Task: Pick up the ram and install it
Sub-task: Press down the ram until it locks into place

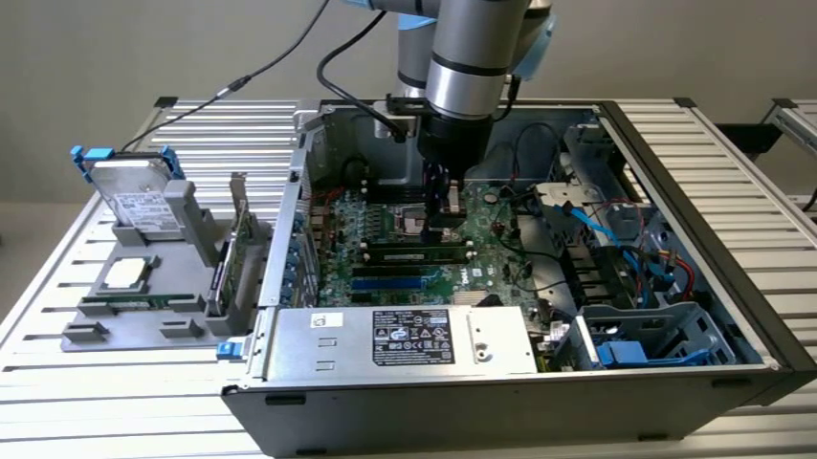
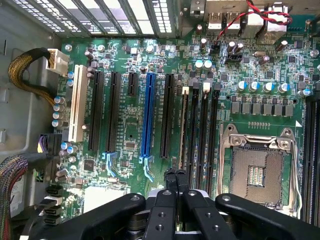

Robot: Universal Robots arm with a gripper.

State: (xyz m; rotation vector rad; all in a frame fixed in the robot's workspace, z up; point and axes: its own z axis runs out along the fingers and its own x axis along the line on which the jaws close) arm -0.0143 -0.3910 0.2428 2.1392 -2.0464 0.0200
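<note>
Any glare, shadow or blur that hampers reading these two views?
Exterior view: even light, the case interior shaded under the arm, the ram readable. Wrist view: glare through the vent slats, motherboard sharp, end effector dark and slightly soft up close.

A ribbed metal table (image 1: 115, 402) of long aluminium slats carries everything here. Sitting directly on it, toward the exterior view's right, is an open computer case (image 1: 511, 406) lying on its side, its dark wall facing the camera. To the exterior view's left, just beside the case, rests a grey parts holder (image 1: 128, 320), a low moulded stand with slots and steps. The bare slats show in front of the holder and run out past both ends of the case.
</note>
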